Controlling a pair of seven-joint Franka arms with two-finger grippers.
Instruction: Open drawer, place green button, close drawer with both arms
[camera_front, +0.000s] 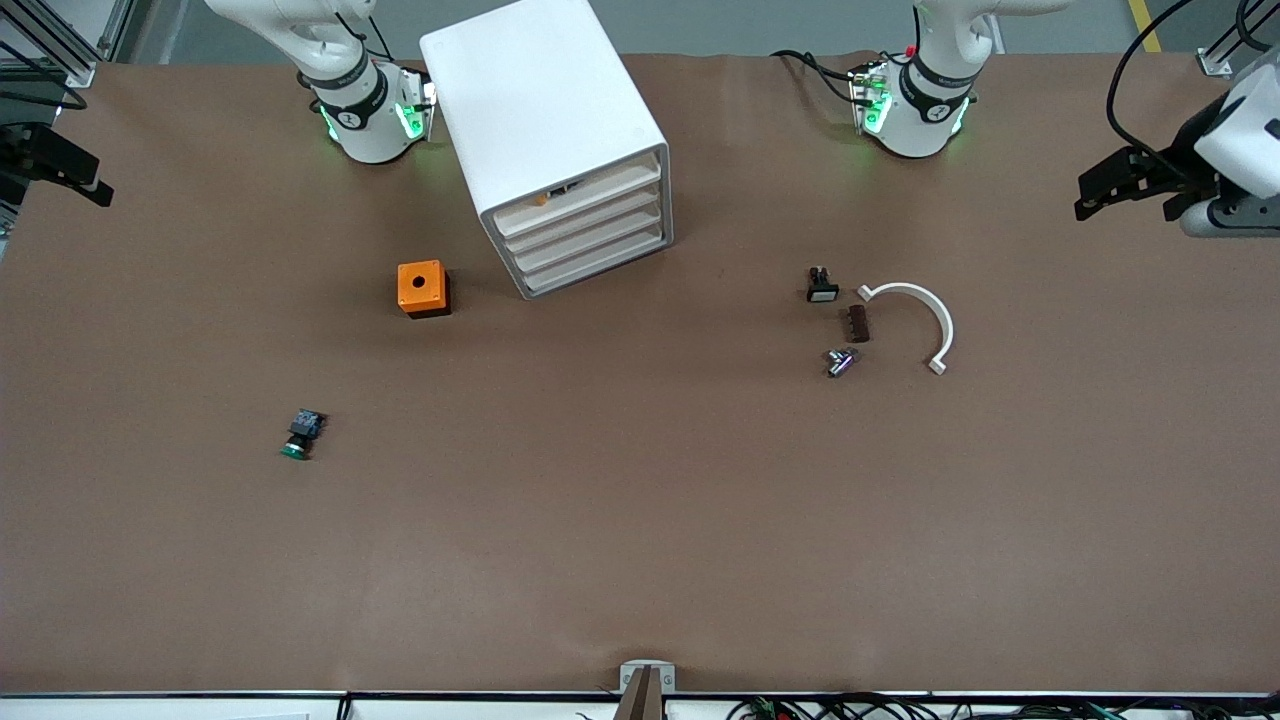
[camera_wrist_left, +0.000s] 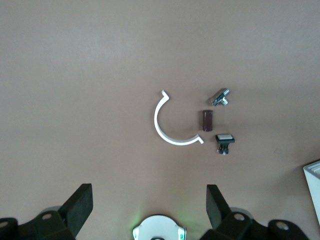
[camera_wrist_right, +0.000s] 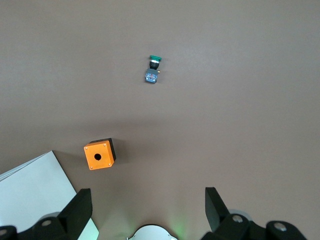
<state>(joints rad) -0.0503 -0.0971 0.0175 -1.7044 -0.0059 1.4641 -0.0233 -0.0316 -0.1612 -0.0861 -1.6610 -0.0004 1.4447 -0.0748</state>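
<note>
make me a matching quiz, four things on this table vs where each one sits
Things:
1. button
2. orange box
3. white arc
4. cabinet

Places:
A. between the arms' bases
B. nearest the front camera, toward the right arm's end
C. toward the left arm's end, beside small parts
D. beside the cabinet, toward the right arm's end

Pairs: 1-B, 2-D, 3-C, 4-A

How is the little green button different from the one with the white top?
The green-capped button has a round green cap and a black-and-blue body; the white-capped button has a flat white cap on a black body. The green one lies alone toward the right arm's end; the white one lies beside a brown block. Both are tiny and untouched.
</note>
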